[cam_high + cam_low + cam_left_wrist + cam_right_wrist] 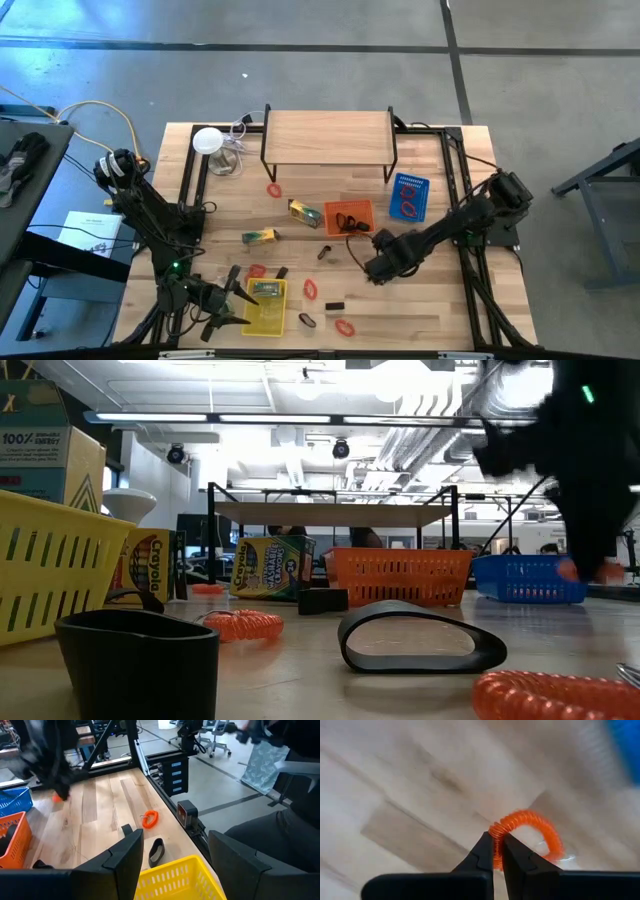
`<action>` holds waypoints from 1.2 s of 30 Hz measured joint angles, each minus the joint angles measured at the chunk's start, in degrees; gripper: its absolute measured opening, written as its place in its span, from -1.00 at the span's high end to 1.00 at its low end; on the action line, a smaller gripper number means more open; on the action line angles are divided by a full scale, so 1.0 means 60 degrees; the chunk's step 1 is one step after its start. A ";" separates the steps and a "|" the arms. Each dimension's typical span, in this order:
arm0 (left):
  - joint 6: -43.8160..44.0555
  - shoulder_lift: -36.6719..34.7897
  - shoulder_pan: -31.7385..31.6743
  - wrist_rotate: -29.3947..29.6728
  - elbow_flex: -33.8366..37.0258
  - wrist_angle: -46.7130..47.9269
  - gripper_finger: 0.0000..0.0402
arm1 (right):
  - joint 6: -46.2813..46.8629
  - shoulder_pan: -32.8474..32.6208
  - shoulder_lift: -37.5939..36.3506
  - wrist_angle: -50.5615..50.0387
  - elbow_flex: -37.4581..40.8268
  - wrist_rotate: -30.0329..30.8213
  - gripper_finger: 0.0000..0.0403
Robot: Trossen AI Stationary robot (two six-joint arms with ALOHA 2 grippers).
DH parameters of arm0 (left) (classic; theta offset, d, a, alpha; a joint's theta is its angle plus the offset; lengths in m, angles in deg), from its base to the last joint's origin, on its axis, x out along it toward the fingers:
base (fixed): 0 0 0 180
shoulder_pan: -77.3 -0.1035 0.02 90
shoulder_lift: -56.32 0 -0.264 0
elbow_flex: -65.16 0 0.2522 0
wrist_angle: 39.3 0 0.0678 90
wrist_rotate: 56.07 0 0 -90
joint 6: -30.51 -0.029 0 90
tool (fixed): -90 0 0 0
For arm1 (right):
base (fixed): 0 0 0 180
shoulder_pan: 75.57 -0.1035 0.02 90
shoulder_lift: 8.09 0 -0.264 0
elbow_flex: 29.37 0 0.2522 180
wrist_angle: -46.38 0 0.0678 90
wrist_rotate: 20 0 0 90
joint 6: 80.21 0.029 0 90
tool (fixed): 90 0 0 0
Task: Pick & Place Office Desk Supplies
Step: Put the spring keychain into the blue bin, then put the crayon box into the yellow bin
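Observation:
My right gripper hangs over the table's middle, in front of the orange basket, shut on a red coiled band. My left gripper waits open by the yellow basket at the near left; a yellow-green pack lies in that basket. More red bands, black clips and two packs lie loose on the wood. The blue basket holds red bands. My right gripper pinches the red coiled band by one side of its ring, between the tips of both fingers. The fingers come from above, slanting down. The band sticks out beyond the fingertips and appears lifted clear of the table.
A wooden shelf riser stands at the far middle, with a white round disc and a glass to its left. Black frame rails run along both table sides. Bare wood lies to the right of the right gripper.

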 joint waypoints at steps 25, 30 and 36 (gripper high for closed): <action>0.0317 0.0000 0.0000 0.0026 0.0000 0.0055 -0.06 | -0.0357 0.3524 -0.1734 -0.2673 0.0219 0.2325 0.49; 0.0317 0.0000 0.0000 0.0026 0.0000 0.0076 -0.06 | -0.0360 0.3730 -0.1738 -0.2745 0.0223 0.2466 0.18; 0.0461 0.0000 0.0016 0.0028 0.0000 -0.0041 -0.06 | -0.0222 0.3445 -0.1825 -0.2740 0.0220 0.2505 0.01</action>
